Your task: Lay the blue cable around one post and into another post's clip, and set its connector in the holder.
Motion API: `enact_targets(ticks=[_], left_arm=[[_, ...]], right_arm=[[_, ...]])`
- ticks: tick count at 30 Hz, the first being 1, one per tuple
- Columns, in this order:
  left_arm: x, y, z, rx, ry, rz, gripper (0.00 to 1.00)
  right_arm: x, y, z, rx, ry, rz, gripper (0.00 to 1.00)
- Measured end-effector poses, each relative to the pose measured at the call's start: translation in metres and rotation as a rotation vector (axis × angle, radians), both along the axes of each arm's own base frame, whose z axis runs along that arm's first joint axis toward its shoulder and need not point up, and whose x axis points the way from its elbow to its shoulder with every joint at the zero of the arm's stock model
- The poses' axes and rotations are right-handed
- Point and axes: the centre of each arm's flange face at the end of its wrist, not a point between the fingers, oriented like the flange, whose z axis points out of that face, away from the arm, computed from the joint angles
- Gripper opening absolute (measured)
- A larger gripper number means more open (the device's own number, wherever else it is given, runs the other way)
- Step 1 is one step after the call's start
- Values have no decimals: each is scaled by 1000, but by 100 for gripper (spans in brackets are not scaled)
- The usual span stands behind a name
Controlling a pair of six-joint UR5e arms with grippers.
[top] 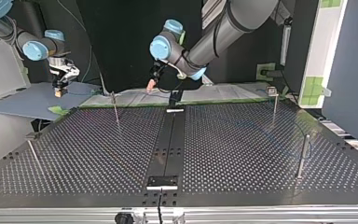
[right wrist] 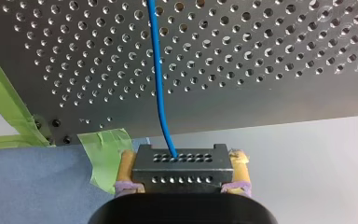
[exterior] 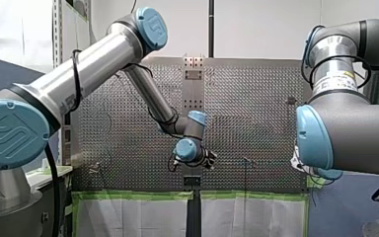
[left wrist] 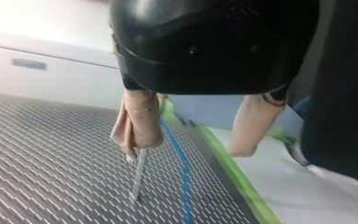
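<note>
Your right gripper (right wrist: 182, 161) is clamped on the black connector (right wrist: 177, 173), with a pale yellow pad pressed against each side. It hangs just off the edge of the perforated table (right wrist: 270, 51), over the blue mat (right wrist: 37, 186) in the upper left of the top view. The blue cable (right wrist: 158, 79) leaves the connector and runs out across the table.

Your left gripper (left wrist: 185, 153) is spread wide and holds nothing. The cable lies on the table under the gap between its beige pads. A thin post (left wrist: 138, 177) stands right below the tip of one finger; I cannot tell whether they touch.

The step in hand looks like picking up the cable here so you can lead it around that post. A few pointers:

- Shift the left gripper slightly away from the post before descending, so the near finger does not push against it.
- Come straight down with the cable centred in the gap. A thin cable lying flat will likely slip out unless the tips reach almost to the plate.
- Close only once both pads flank the cable.
- Hold the connector steady with the right gripper and leave some slack — a taut line could pull sideways out of the pinch.
</note>
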Motion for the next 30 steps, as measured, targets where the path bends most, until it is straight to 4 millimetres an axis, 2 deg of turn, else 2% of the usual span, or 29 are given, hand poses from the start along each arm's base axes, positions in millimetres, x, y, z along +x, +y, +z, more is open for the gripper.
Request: enact_targets(ticks=[14,30], left_arm=[[-14,-33,17,-218,-35,-146,100],[-12,-38,20,-271,-53,-145,100]], right_arm=[[0,0,0,1,-4,0,0],[-1,0,0,3,-8,1,0]])
